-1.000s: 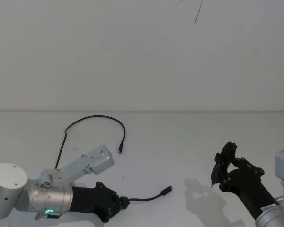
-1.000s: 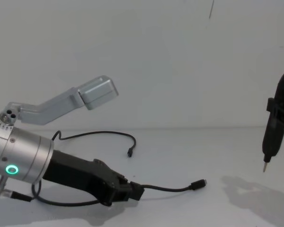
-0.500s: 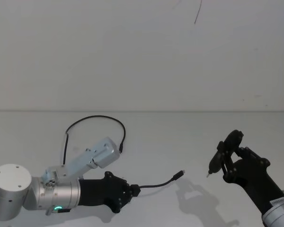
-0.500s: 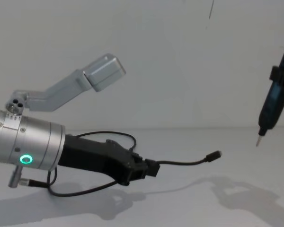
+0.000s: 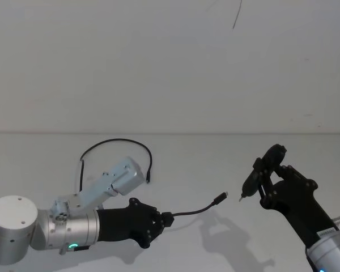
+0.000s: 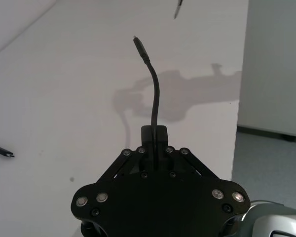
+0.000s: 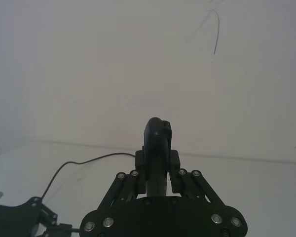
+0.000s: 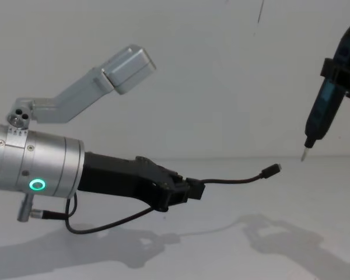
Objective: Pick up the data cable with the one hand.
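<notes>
1. This is looking like a bare robot test lab.
2. A plain white tabletop [image 5: 243,164] is spreading across the lower half of the frame, meeting a blank white wall [image 5: 158,68] above.
3. A grey floor [image 6: 271,163] is showing past the tabletop's edge.

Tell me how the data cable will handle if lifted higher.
Probably semi-stiff over short runs: the data cable juts from the left gripper in a shallow arc. Likely floppy overall: its rest sags to the table in loops. The right gripper holds a pointed tool near its plug.
</notes>
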